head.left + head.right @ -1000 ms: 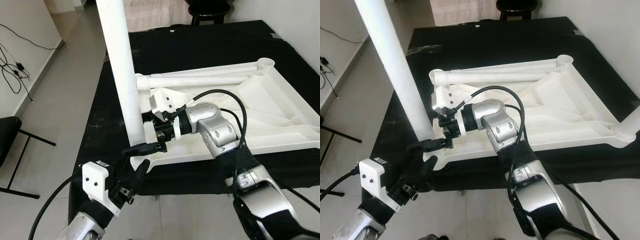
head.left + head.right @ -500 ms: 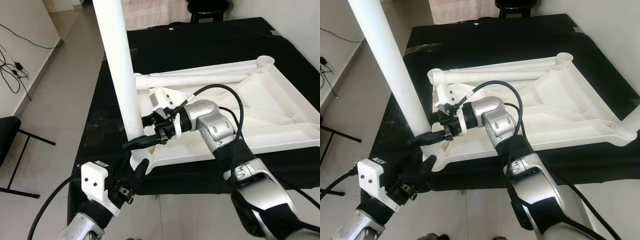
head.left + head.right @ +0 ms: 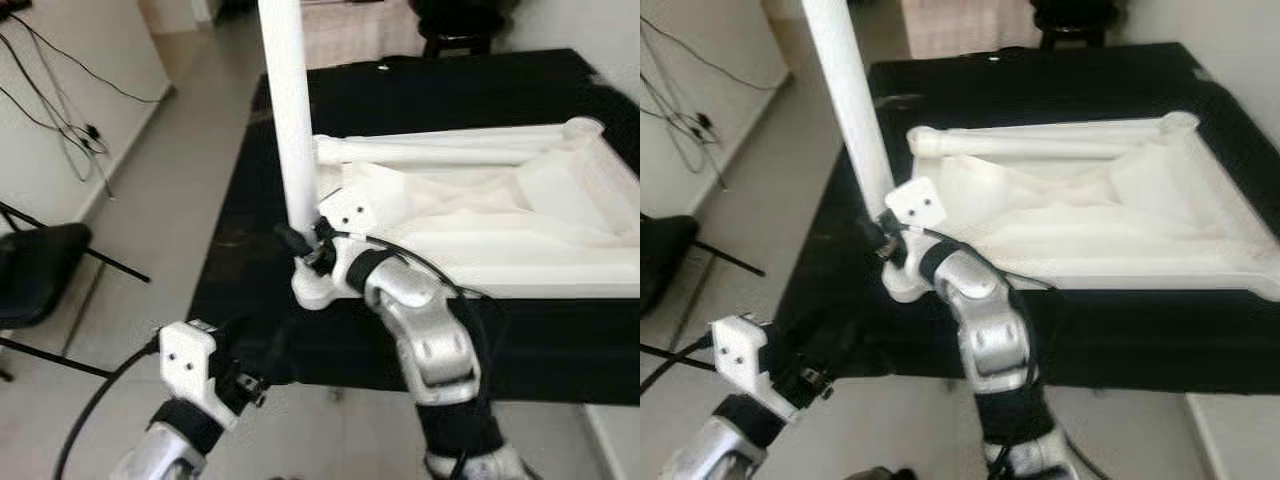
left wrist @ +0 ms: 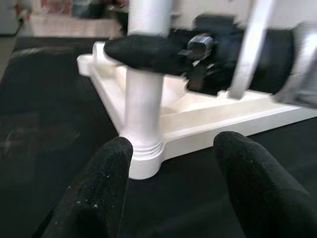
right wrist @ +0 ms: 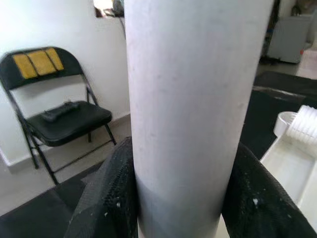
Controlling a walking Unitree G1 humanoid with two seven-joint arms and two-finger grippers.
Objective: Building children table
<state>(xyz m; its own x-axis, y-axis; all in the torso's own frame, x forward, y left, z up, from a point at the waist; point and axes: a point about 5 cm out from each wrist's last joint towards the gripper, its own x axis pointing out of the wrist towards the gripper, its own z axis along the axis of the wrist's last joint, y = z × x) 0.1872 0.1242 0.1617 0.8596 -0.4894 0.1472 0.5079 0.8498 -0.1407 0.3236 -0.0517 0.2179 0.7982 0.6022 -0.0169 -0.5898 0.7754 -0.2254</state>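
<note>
My right gripper (image 3: 296, 243) clamps the leg (image 3: 291, 130) low to twist it into its socket; left gripper (image 4: 171, 163) waits wide.

Head stereo pair: high, looking forward and down over the black table (image 3: 230, 270); both eyes share the upright leg (image 3: 293, 120), the white tabletop (image 3: 1090, 210) and both arms, slightly blurred. Left wrist cam: low, near table level, facing the leg's socket (image 4: 143, 153) from close by between its fingers (image 4: 94, 193). Right wrist cam: right up against the leg (image 5: 193, 109), looking past it to a folding chair (image 5: 59, 119). All four views share the leg.
</note>
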